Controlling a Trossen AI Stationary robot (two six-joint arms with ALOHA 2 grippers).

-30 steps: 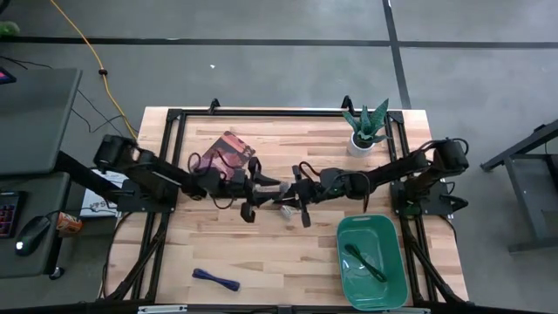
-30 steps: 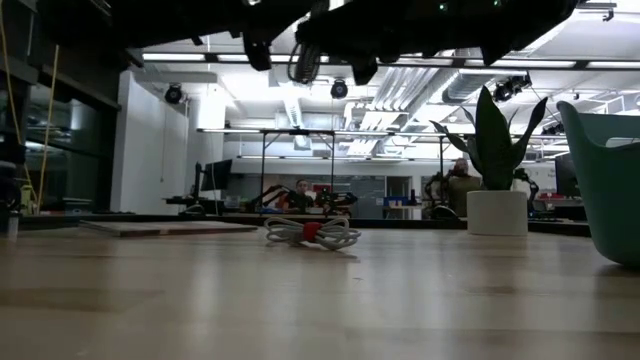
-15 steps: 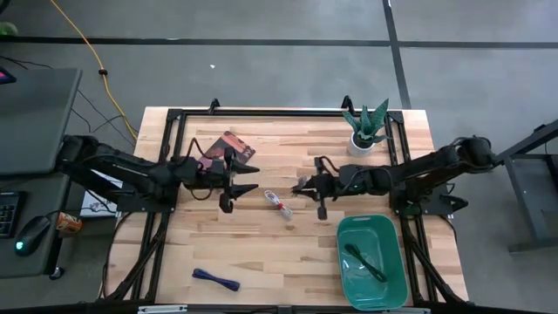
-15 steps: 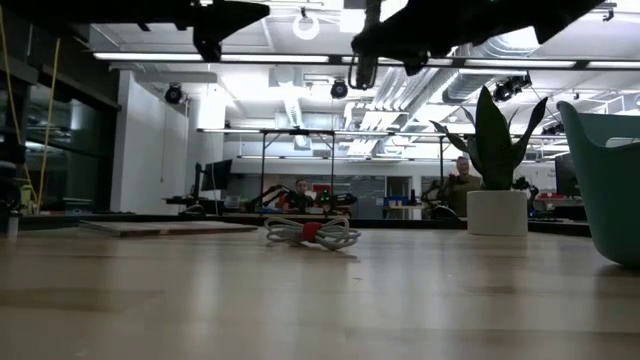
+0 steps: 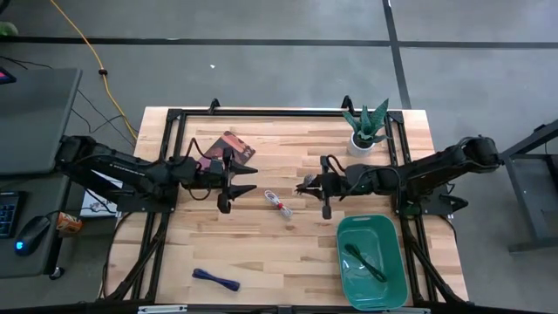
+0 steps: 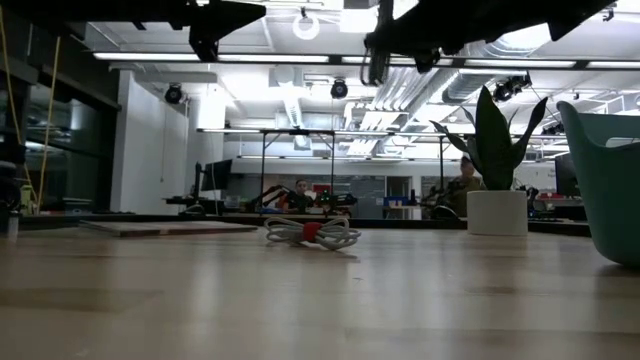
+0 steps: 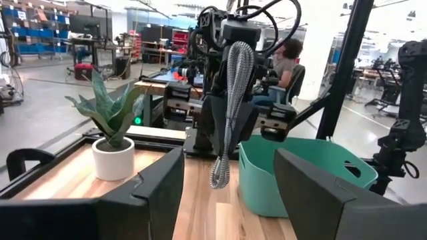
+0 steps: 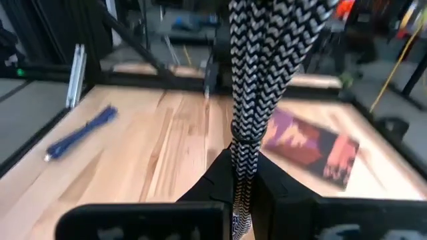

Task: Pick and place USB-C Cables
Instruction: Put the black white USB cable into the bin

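Silver-grey cable (image 8: pixel 257 80) hangs clamped in right claw (image 5: pixel 305 186), above table (image 5: pixel 288 262) centre. Left claw (image 5: pixel 240 179) sits half open, empty at nine o'clock. Carry step, probably; next calls for swinging toward green bin (image 5: pixel 394 283) at five o'clock, then letting go.

I have both arms stretched toward mid-table, my left gripper (image 5: pixel 241 186) half open, my right gripper (image 5: pixel 307 185) clamped tight.
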